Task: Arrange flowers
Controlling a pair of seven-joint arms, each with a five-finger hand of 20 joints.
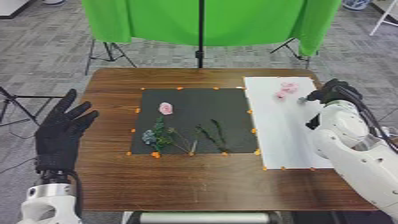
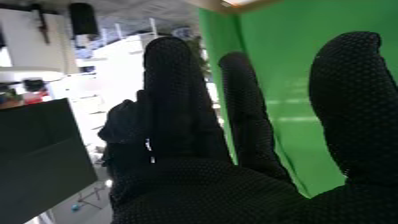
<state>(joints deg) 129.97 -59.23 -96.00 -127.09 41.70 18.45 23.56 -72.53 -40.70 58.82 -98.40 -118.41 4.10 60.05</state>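
Green sprig [image 1: 160, 132], long axis away from robot, pink rose [image 1: 166, 108] beyond

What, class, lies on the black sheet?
On the sheet lie a pink flower, a bluish sprig and green stems, with orange bits at its edges. What they cover cannot be seen.

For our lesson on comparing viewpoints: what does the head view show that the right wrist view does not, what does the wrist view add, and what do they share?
Head view: the table, black sheet, white sheet, single pink flower above green stems, and open left hand.

Right wrist view: a large dark panel, its purpose unclear.

Both: the right hand and green cloth.
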